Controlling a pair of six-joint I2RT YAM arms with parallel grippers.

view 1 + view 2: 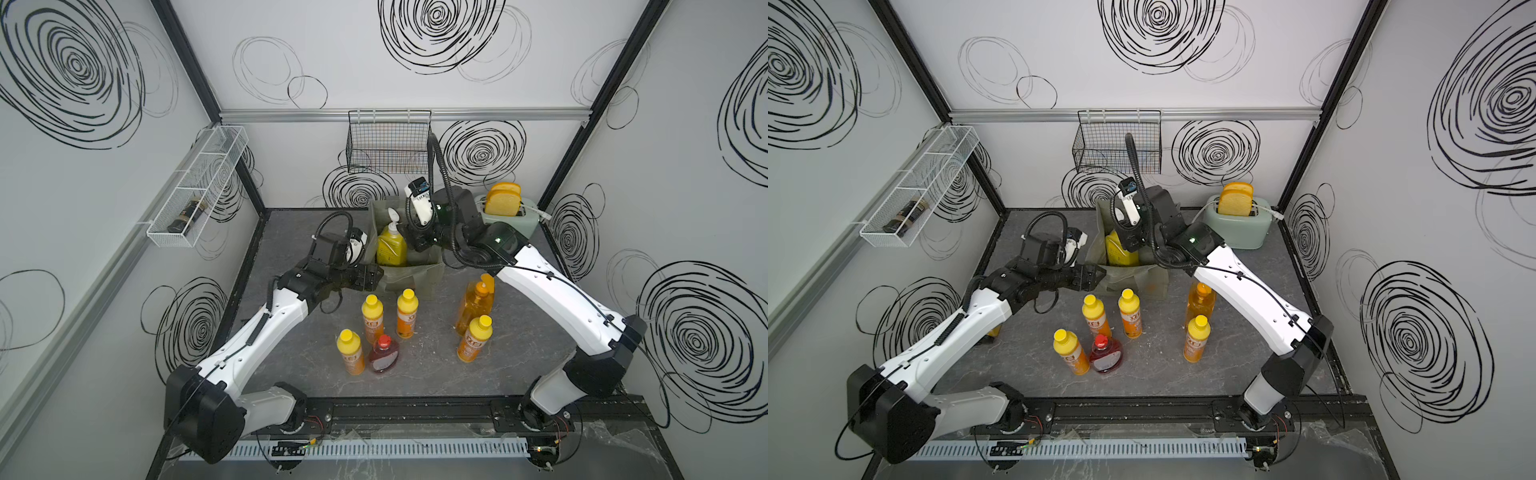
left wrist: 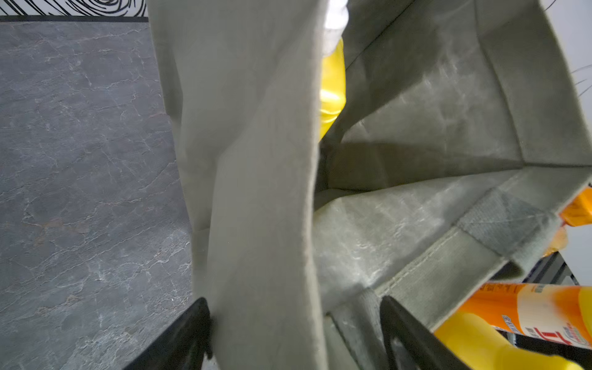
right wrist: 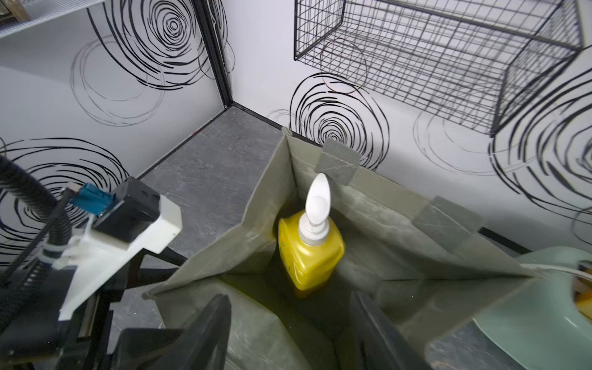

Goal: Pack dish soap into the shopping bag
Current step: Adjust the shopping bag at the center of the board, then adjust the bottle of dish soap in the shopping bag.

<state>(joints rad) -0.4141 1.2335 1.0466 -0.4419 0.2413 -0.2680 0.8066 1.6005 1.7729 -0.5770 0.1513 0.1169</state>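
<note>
The left gripper [image 1: 372, 277] is sitting at the 8 o'clock corner of the shopping bag [image 1: 419, 272]. Only the left wrist view is showing how: its fingers [image 2: 195, 333] are standing wide apart, straddling the bag's side wall without pinching it.

The bag is standing open at 12 o'clock on the table [image 1: 436, 374]. Inside it the big yellow bottle [image 1: 390, 247] is standing upright — long axis vertical, white pump on top, spout aiming toward 12 o'clock. The right wrist view is showing it tucked into a corner of the bag, and the right gripper [image 3: 290, 299] is hovering above the mouth with jaws spread and empty.

In both top views, around the bag's 6 o'clock, four small orange bottles [image 1: 372, 320] and the red bottle [image 1: 384, 355] are standing upright, caps up — the amber bottle [image 1: 473, 307] likewise at 4 o'clock.
</note>
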